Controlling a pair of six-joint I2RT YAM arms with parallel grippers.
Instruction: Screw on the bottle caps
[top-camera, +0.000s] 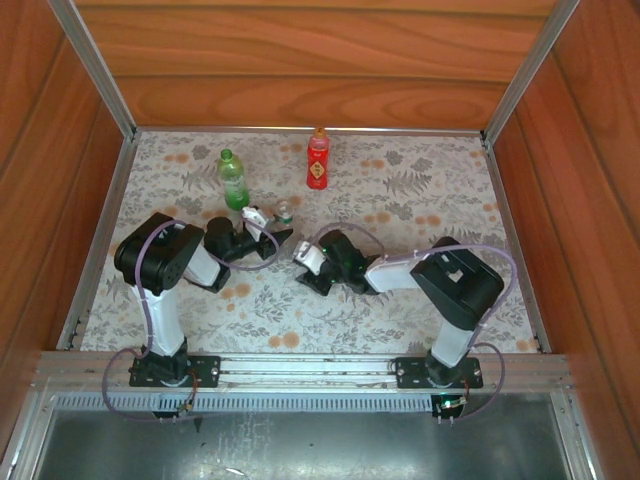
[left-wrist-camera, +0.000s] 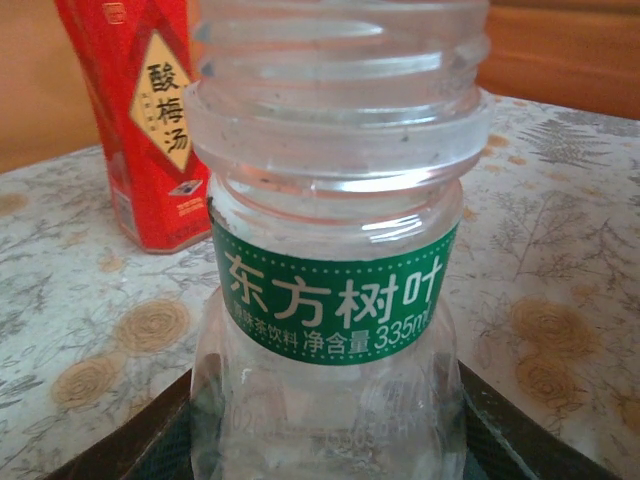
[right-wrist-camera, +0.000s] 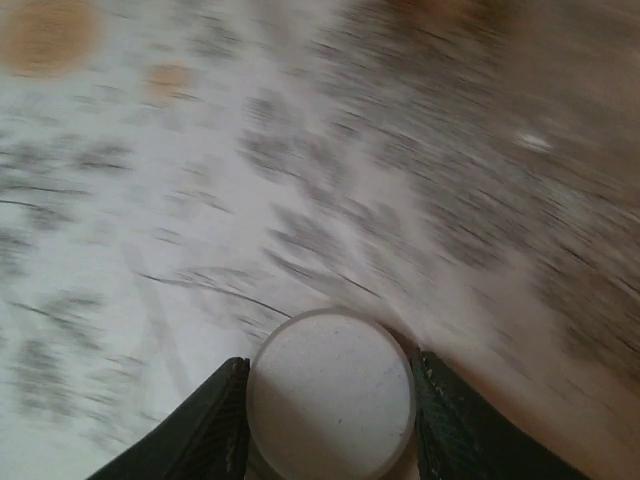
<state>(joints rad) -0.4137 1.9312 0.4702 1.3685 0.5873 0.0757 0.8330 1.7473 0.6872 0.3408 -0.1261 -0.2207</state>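
Note:
My left gripper (top-camera: 281, 236) (left-wrist-camera: 325, 425) is shut on the lower body of the small clear bottle (top-camera: 284, 213) (left-wrist-camera: 335, 230). The bottle stands upright, wears a green label, and its threaded neck is bare. My right gripper (top-camera: 302, 257) (right-wrist-camera: 330, 425) is shut on the white cap (right-wrist-camera: 330, 385), flat top facing the camera, low over the blurred floral cloth, just right of the clear bottle. The green bottle (top-camera: 233, 182) carries a green cap (top-camera: 227, 154). The red bottle (top-camera: 318, 163) (left-wrist-camera: 140, 120) carries an orange cap (top-camera: 319, 131).
The floral cloth (top-camera: 400, 200) covers the table, with wooden walls on three sides and metal rails (top-camera: 95, 240) along the edges. The green and red bottles stand behind the grippers toward the back wall. Both arm bases sit at the near edge.

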